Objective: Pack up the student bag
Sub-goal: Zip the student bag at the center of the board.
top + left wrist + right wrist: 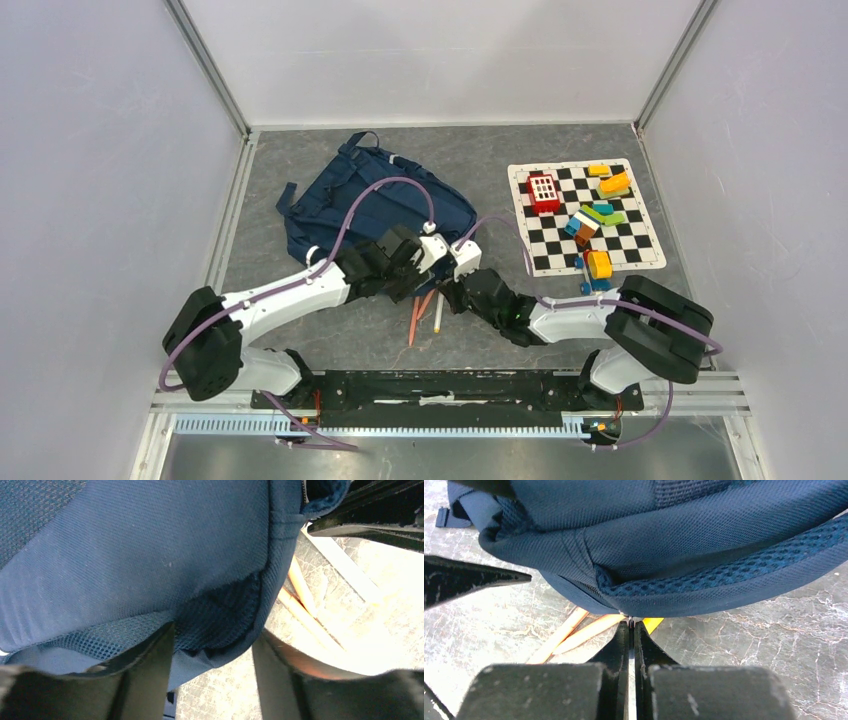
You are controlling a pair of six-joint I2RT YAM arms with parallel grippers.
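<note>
The student bag [385, 215] is lying on the grey table [500, 340], left of centre and toward the back. It's navy all over, with its carry loop [366, 140] pointing at the far wall and a strap [290, 197] sticking out on its left. Its near right corner is the busy spot, and both arms reach in right there.

The left gripper [214, 632] has its fingers [145, 665] spread wide, with the bag's corner sitting in the gap between them. That corner is plain fabric on top and mesh padding underneath. From the left wrist view we honestly can't tell if either finger presses the fabric, so we'd say it's parted around the corner, not clamped.

The right gripper [630, 626] is the opposite. Its jaws are squeezed together with only a hairline slit, tips right up against the bag's bottom edge by the zip seam [589, 594]. There's a tiny shiny speck at the tips, too small for us to say what it is.

A few pencils [424, 315], wood-and-orange ones, lie on the table just on the near side of that corner. In the right wrist view their far ends run under the bag's edge.

To the right of the bag, not touching it, is a black-and-white checkered mat [632, 238]. It carries a red block [543, 191] at its far left and an orange block [614, 183] further right. There's a green-and-blue cluster [595, 217] in the middle and an orange-and-blue block [597, 266] hanging off the near edge.
</note>
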